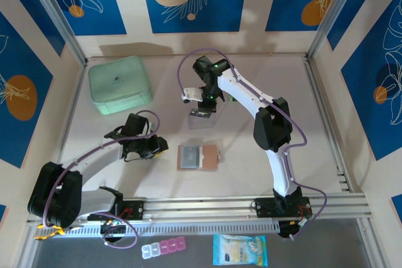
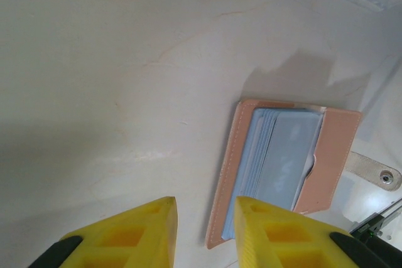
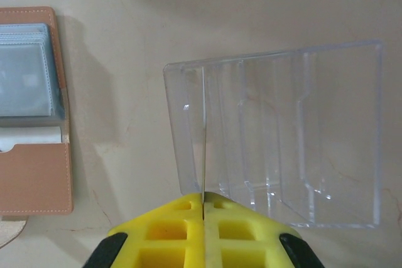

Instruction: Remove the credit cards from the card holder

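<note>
Because the thin pale-blue plastic card sleeves, likely stiff, light and slick, sit stacked in the pinkish-tan folding card holder (image 1: 210, 157) lying open mid-way across the bench (image 1: 245, 183), long axis left-right and free ends facing left, I would pinch those ends and draw leftward. The left claw (image 2: 206, 208) hovers just left of it, partly open and empty. The right claw (image 3: 204, 198), farther back, is closed tight on a clear plastic rack (image 3: 314, 123).

The card holder (image 2: 330, 161) is pinkish-tan with pale grey-blue sleeves, the counter (image 1: 314, 130) cream with faint veining, the plastic stand (image 3: 295, 136) colourless and clear, the case (image 1: 119, 84) mint-green, the left gripper (image 2: 205, 211) bright yellow and black, and the wall panels (image 1: 220, 4) deep blue with white leaf outlines and orange discs.
</note>
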`<control>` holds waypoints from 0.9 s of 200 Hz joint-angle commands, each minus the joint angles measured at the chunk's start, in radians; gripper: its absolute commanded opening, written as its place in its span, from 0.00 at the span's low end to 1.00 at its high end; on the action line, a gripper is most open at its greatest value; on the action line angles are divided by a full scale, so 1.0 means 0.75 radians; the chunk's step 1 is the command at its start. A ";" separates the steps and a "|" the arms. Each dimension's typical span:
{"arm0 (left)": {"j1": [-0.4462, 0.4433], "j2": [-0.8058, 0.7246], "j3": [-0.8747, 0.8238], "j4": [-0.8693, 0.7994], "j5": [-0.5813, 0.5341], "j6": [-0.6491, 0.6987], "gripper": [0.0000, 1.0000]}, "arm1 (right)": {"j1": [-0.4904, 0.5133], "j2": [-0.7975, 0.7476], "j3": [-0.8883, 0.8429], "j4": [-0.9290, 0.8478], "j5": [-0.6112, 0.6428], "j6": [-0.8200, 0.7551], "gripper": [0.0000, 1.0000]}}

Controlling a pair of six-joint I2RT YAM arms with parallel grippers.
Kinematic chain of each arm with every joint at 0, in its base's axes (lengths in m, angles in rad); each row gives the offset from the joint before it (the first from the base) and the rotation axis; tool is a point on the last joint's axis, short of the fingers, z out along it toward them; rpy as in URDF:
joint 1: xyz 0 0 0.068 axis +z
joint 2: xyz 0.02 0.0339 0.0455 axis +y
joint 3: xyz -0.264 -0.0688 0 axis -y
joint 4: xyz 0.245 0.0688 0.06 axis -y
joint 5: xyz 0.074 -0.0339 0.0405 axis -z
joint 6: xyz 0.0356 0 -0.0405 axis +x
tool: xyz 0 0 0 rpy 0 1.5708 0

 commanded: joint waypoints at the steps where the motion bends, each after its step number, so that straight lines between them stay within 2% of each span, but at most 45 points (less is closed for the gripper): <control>1: 0.017 -0.003 0.002 -0.027 0.032 0.027 0.30 | 0.002 -0.029 0.052 -0.059 -0.005 -0.037 0.00; 81: 0.021 0.008 -0.015 -0.021 0.030 0.030 0.30 | -0.007 0.093 0.044 -0.039 -0.033 -0.072 0.00; 180: 0.023 0.014 -0.014 -0.015 0.033 0.030 0.30 | -0.001 0.115 0.002 -0.137 -0.107 -0.077 0.00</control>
